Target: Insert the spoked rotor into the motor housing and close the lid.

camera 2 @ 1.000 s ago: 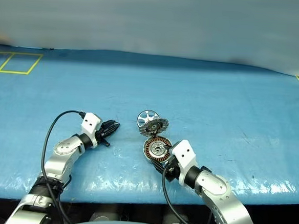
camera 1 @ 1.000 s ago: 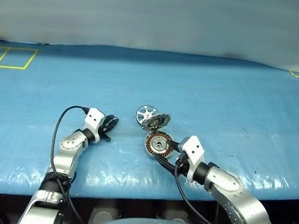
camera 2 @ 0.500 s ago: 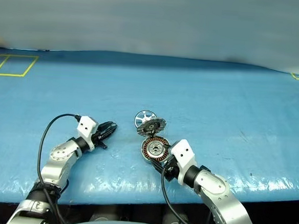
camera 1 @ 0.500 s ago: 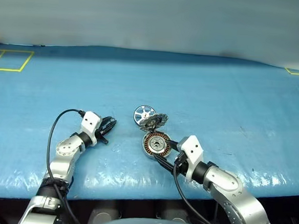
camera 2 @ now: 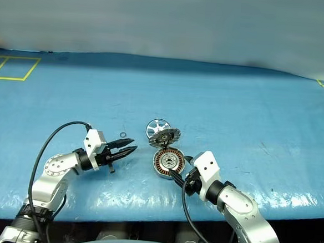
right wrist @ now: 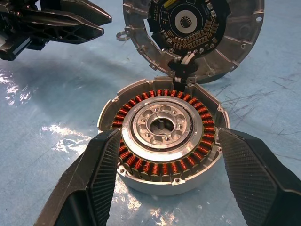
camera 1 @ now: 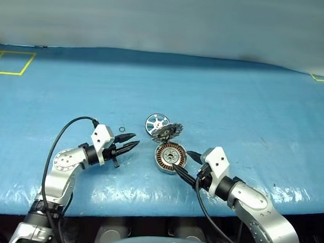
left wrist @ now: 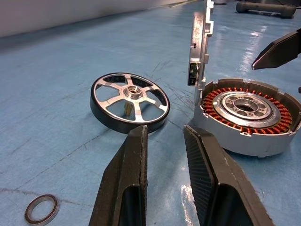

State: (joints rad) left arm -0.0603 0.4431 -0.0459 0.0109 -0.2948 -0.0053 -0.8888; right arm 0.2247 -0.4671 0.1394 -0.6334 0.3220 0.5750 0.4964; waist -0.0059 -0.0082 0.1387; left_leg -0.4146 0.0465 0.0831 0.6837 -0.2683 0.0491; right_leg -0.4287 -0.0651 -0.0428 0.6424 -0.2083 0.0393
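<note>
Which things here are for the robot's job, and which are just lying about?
For the job: rotor, housing, lid, left gripper, right gripper.

Lying about: small ring on the blue table.

A wide blue sheet (camera 1: 219,97), wrinkled and glossy near its front edge, covers the table; yellow tape lines (camera 1: 10,63) mark its far corners before a plain grey wall (camera 1: 169,16)
</note>
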